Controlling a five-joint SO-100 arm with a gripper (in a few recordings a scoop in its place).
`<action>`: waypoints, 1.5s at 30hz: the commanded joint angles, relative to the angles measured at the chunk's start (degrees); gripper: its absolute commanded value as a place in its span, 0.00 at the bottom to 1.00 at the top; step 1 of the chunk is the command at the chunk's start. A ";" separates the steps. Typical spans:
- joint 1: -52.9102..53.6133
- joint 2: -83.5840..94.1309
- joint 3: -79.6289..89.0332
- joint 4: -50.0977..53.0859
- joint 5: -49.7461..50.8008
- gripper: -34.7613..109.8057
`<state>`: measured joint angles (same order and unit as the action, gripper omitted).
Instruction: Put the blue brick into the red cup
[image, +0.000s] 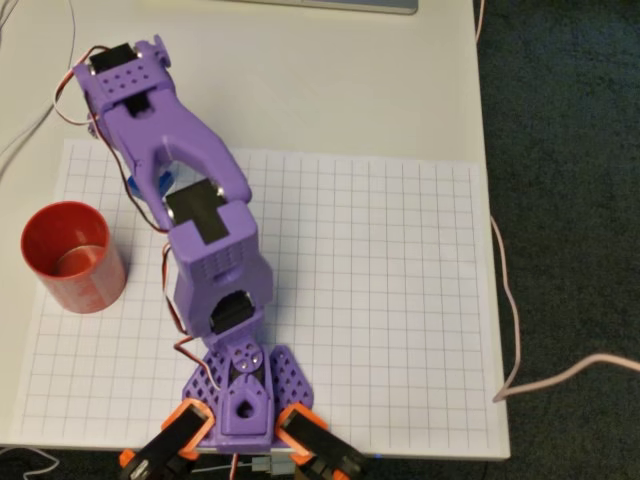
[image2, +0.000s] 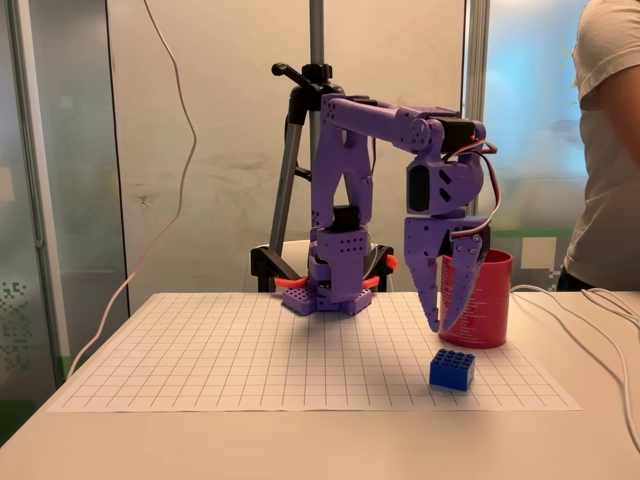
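- Overhead first: the purple arm (image: 190, 220) reaches from its base at the bottom edge up across the gridded paper sheet (image: 380, 290), which lies on the pale tabletop (image: 330, 90).
- Only a sliver of the blue brick (image: 143, 186) peeks out under the arm's left side in this view, up and to the right of the red cup (image: 72, 256). The cup stands upright at the sheet's left edge, mouth open and nothing in it.
- Fixed view next: the fingers (image2: 441, 320) hang pointing downward, parted a little with nothing between them, their tips above the sheet and just in front of the red cup (image2: 478, 298).
- The blue brick (image2: 452, 369) sits flat on the sheet, studs up, lower in this view and slightly right of the fingertips, near the cup but apart from it.
- A person (image2: 610, 140) stands at the right edge, behind the tabletop.
- Judged step: the approach, with the grasp not yet made.
- To do it well, I would centre the fingers over the brick, open them wider than the brick, turn them to meet two flat sides, then descend straight.
- Closing low on the brick should keep it from tipping; lifting it above the cup rim before moving across avoids knocking the light cup.
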<state>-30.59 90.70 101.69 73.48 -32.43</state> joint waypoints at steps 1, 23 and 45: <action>-1.14 1.23 -1.14 0.09 -0.09 0.24; 1.14 -2.64 4.92 -2.90 -2.81 0.57; 3.96 -8.35 4.22 -8.44 -2.29 0.24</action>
<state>-26.28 81.47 107.93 64.86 -34.10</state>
